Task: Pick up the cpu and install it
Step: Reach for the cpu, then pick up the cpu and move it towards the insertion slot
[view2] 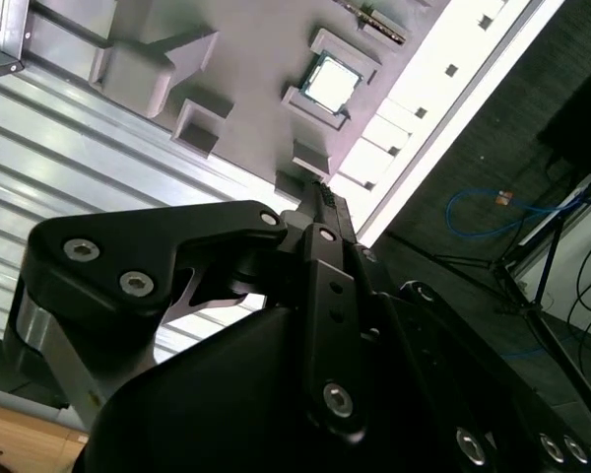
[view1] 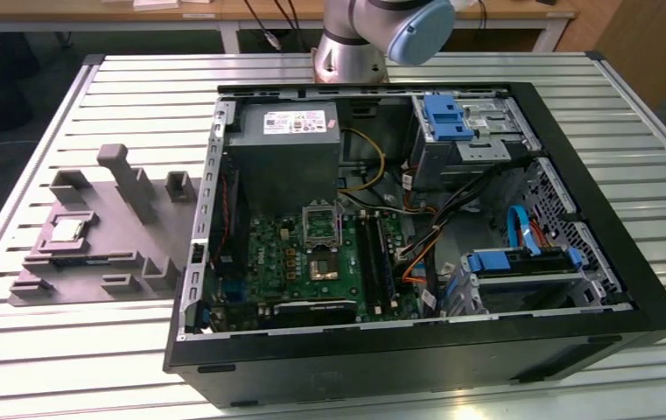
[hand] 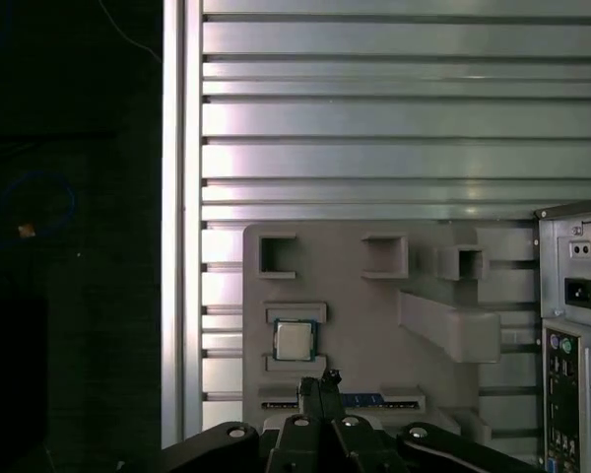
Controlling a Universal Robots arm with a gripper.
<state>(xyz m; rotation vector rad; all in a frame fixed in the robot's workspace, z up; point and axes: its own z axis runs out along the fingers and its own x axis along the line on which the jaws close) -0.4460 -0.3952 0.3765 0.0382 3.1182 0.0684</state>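
At the exterior view's left, a slatted metal surface (view1: pixel 99 350) carries a grey moulded tray (view1: pixel 111 254) with raised blocks and pockets. The cpu (view1: pixel 67 229) lies flat in a square recess of that tray, silver top up, well apart from the case (view1: pixel 613 289).

The black case lies open on its side and takes up the middle and the exterior view's right. Inside it, towards its tray side, is the green board (view1: pixel 297 254), with the silver socket frame (view1: pixel 321 223) near the board's middle. The grey power supply (view1: pixel 291 149) sits beyond the board, on the side towards the arm (view1: pixel 368 35), whose base stands at the far edge of the surface. Further to the exterior view's right are cables and two blue drive brackets (view1: pixel 450 118).

In both wrist views the cpu (hand: pixel 295 341) (view2: pixel 331 87) is seated in its recess, held between low grey ridges. The claw (hand: pixel 320 386) (view2: pixel 323 197) points towards the tray. Its two black fingers are pressed together at the tips, with nothing between them. In the first wrist view the tips appear close to the cpu but clear of it. They are well above the tray.
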